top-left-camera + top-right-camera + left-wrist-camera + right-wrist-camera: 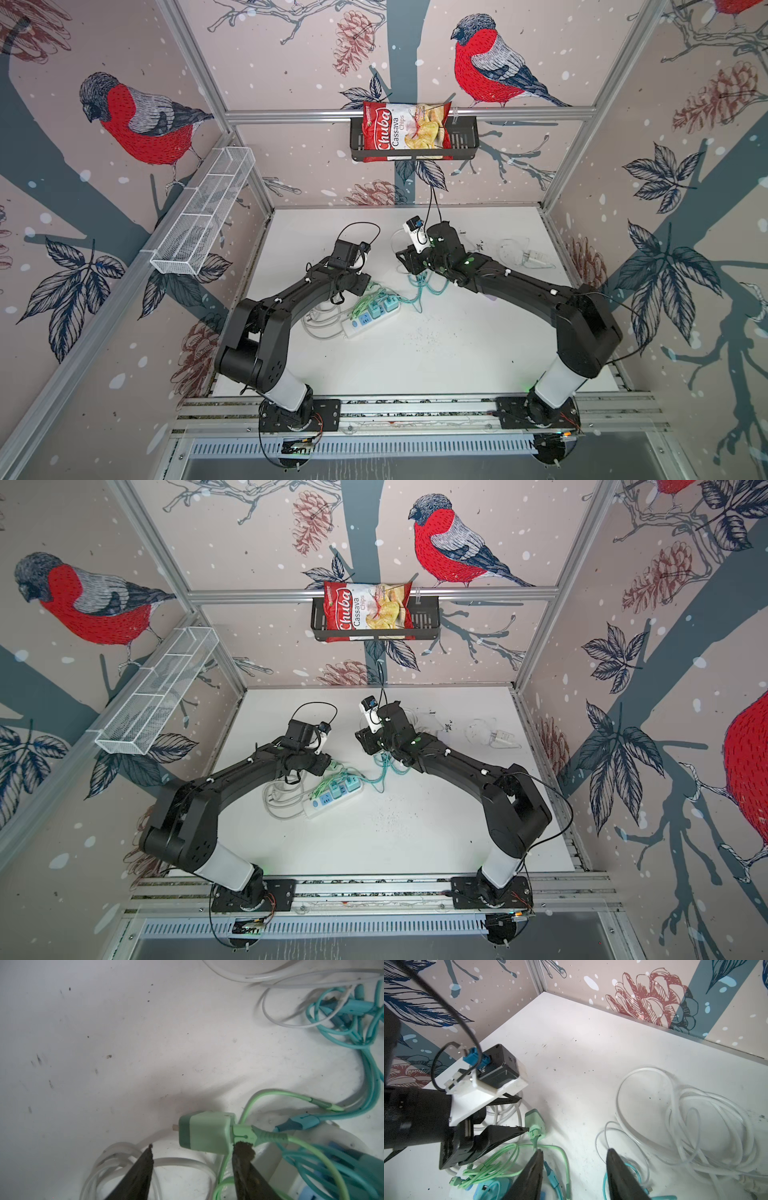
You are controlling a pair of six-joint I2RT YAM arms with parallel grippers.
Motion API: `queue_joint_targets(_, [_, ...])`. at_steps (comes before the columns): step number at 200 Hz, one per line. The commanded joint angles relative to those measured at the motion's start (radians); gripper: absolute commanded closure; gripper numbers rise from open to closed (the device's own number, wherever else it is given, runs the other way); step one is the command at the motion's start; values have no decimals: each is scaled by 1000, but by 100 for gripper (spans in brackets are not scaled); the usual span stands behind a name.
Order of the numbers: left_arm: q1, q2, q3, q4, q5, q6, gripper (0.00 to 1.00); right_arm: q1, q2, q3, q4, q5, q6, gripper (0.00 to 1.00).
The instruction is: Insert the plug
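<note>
On the white tabletop we saw the power strip amid tangled cables, and the pale green plug lay just beside it, not in any socket. The left jaws stood spread, one tip touching the plug's cable end. The right jaws hung spread and empty nearby.

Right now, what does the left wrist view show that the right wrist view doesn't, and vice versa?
Left wrist view only: the metal prong of the green charger. Right wrist view only: the right gripper, open and empty, the left wrist camera and the wall corner. Both: the charger, and the left gripper, open, one fingertip against the charger's cable connector.
</note>
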Motion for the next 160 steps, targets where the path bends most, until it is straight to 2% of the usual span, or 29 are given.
queue_joint_targets(1, [0, 4, 28, -48, 43, 142, 41, 1, -13, -6, 1, -33, -16, 50])
queue_joint_targets(28, [31, -5, 22, -72, 82, 291, 41, 0, -30, -28, 17, -43, -17, 48])
queue_joint_targets(40, [59, 9, 28, -97, 86, 327, 42, -1, -41, -38, 23, -41, -21, 48])
queue_joint_targets(63, [115, 19, 84, -120, 164, 378, 43, -9, -61, -55, 29, -44, -23, 47])
queue_joint_targets(81, [115, 22, 107, -145, 215, 427, 44, -11, -72, -59, 27, -48, -26, 47])
queue_joint_targets(100, [112, 25, 105, -147, 234, 445, 45, -18, -85, -71, 29, -43, -28, 47])
queue_joint_targets(160, [92, 42, 62, -140, 194, 470, 48, -47, -118, -95, 28, -35, -31, 45])
